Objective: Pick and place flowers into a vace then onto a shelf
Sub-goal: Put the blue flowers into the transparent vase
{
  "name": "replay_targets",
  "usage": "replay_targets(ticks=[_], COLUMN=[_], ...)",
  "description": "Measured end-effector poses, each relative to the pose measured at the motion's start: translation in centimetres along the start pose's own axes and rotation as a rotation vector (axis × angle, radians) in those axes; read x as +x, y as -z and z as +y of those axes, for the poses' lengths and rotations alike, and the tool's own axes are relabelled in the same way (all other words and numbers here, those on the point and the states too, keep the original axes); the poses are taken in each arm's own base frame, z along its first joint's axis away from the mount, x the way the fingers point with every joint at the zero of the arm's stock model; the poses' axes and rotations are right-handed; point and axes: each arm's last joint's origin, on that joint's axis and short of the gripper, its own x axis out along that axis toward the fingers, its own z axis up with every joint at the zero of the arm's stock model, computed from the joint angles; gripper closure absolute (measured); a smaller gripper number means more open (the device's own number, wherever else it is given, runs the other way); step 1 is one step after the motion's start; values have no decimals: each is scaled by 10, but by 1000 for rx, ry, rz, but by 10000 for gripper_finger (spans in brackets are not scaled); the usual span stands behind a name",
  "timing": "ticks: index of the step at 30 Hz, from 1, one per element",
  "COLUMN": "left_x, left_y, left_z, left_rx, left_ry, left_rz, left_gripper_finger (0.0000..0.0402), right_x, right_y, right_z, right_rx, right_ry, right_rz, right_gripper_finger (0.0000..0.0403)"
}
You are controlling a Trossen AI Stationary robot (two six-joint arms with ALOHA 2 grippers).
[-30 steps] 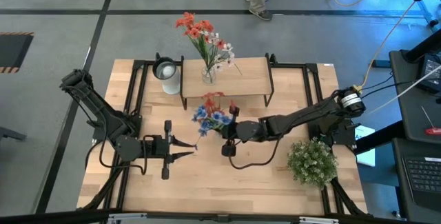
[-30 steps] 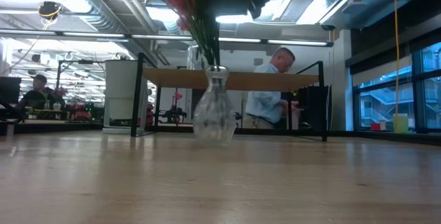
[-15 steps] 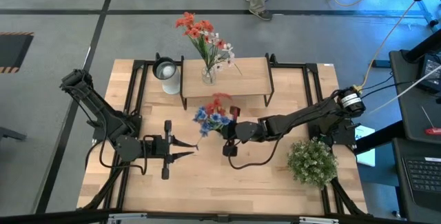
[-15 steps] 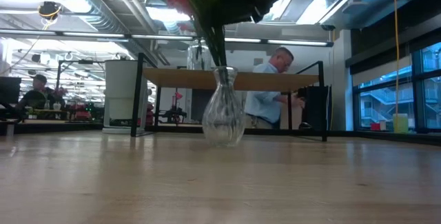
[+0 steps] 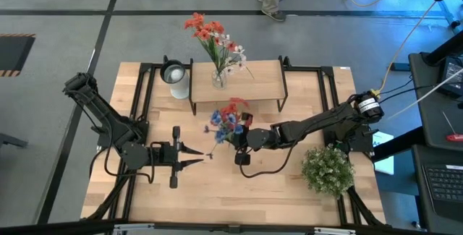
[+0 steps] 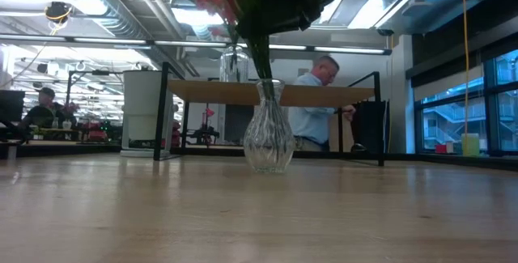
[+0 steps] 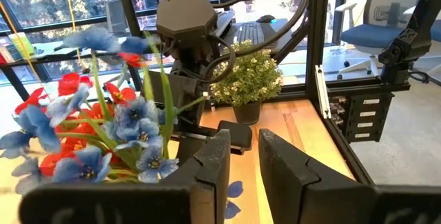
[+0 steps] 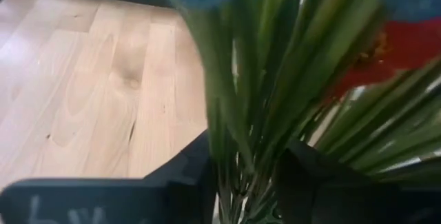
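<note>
The glass vase (image 6: 269, 127) of blue and red flowers (image 5: 227, 122) has slid to the right across the table (image 5: 289, 191). The right gripper (image 5: 241, 138) is opening around the stems, just in front of the shelf (image 5: 260, 83). The left gripper (image 5: 195, 157) waits nearby, fingers slightly parted, holding nothing.

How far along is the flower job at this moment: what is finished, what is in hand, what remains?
Done: one glass vase of red and white flowers stands on the shelf. In hand: the right gripper is opening around the blue and red flowers in a second vase on the table in front of the shelf. Left: shelving that vase. The left gripper waits open nearby.
</note>
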Motion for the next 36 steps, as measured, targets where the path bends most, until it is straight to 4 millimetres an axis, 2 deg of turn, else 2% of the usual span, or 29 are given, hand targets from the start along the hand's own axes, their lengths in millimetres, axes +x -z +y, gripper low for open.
replay_targets(ticks=[5,20,27,30,36], left_x=[0,0,0,0,0], left_y=[0,0,0,0,0], left_z=[0,0,0,0,0], left_rx=[-1,7,9,9,9], left_ry=[0,-1,-3,-3,-3], left_rz=[0,0,0,0,0], left_gripper_finger=[331,329,332,333,331], right_x=[0,-5,-5,-6,-7], right_y=[0,12,6,3,3], right_z=[0,1,3,3,2], right_rx=[-1,43,51,54,87], right_ry=[0,-2,-83,-91,-84], right_rz=[2,131,119,110,154], right_gripper_finger=[269,267,262,241,172])
